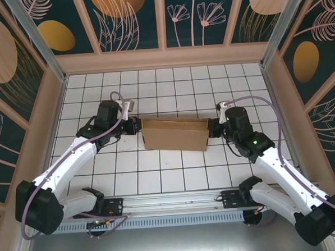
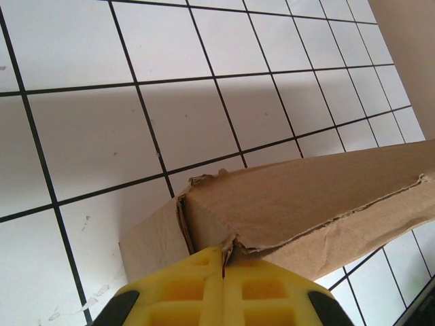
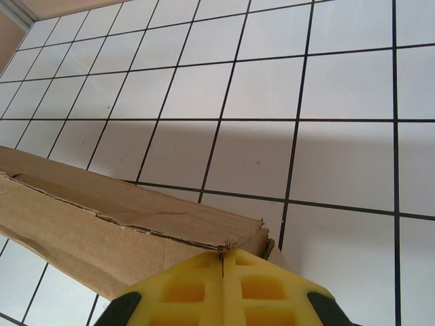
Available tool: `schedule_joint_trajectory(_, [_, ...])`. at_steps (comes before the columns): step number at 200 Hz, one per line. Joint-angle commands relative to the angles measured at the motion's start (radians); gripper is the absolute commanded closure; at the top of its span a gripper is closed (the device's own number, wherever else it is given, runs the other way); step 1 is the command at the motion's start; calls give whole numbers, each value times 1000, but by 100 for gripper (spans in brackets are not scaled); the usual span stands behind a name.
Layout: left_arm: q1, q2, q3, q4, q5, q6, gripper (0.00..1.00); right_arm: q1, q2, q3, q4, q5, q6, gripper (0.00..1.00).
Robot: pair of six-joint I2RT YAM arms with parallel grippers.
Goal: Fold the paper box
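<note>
One paper box [image 1: 175, 134] is sitting on one tiled table [image 1: 154, 87]. Two grippers are touching it, the left gripper [image 1: 136, 127] at one end and the right gripper [image 1: 212, 129] at the other.

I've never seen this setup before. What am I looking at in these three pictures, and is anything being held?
Two white robot arms stand at the near edge of a tiled table. The wide picture looks down from above; the other two come from cameras on each wrist, with yellow fingers at the bottom. A brown cardboard box, partly folded, lies between them. The left gripper and right gripper are both shut, each apparently pinching one end of it.
</note>
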Motion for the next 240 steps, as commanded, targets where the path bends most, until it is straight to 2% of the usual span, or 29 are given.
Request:
schedule_joint_trajectory(1, [-7,10,-57,-72,-19,-22,100,12,-13,-24,44,6,9,100])
schedule_joint_trajectory(39, [-7,3,-85,-45,-3,-34,100,12,-23,-73,78,-25,81,100])
schedule_joint_trajectory(90, [-6,-9,-96,-28,-4,-41,100,14,-100,-169,82,48,162,100])
schedule_joint_trajectory(109, [-7,-14,-110,-19,-4,-42,100,16,-136,-223,97,29,187,100])
schedule_joint_trajectory(135, [-16,-19,-129,-4,-12,-46,100,29,-138,-219,98,-24,193,83])
schedule_joint_trajectory(183, [-73,-6,-89,-19,-73,-24,100,27,-166,-47,62,-135,115,55])
schedule_joint_trajectory(208, [-88,7,-73,-33,-99,-11,100,22,-174,1,18,-128,82,50])
schedule_joint_trajectory(240, [-95,16,-72,-36,-106,-11,100,-22,-174,-2,27,-100,126,52])
